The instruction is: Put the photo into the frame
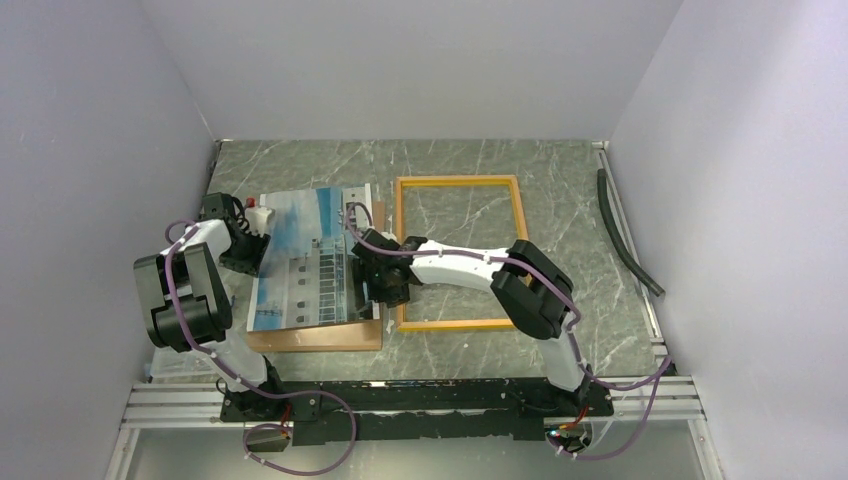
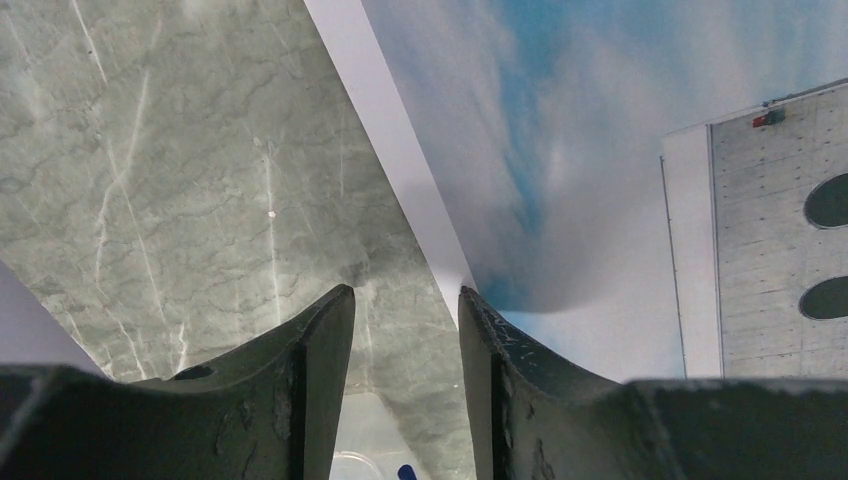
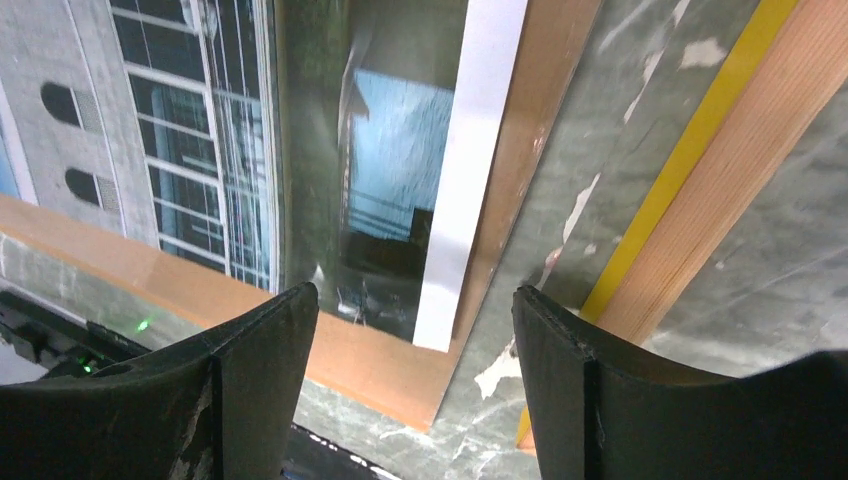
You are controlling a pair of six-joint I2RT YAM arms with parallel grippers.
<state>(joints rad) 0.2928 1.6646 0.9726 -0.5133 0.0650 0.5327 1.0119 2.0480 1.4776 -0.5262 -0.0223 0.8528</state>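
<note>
The photo (image 1: 305,255), a white building under blue sky, lies on a brown backing board (image 1: 320,338) left of centre. The frame (image 1: 460,183), orange, lies flat to its right with the table showing through it. My left gripper (image 1: 252,238) is open at the photo's left edge. In the left wrist view the photo's white border (image 2: 400,150) runs up to the right fingertip (image 2: 475,310), and bare table shows between the jaws. My right gripper (image 1: 386,290) is open above the photo's near right corner (image 3: 440,250), with the board (image 3: 380,365) and a frame rail (image 3: 720,150) below it.
A black hose (image 1: 625,235) lies along the right wall. Grey walls close in the table (image 1: 560,190) on three sides. An aluminium rail (image 1: 400,400) runs along the near edge. A clear plastic item (image 1: 180,365) sits by the left arm's base.
</note>
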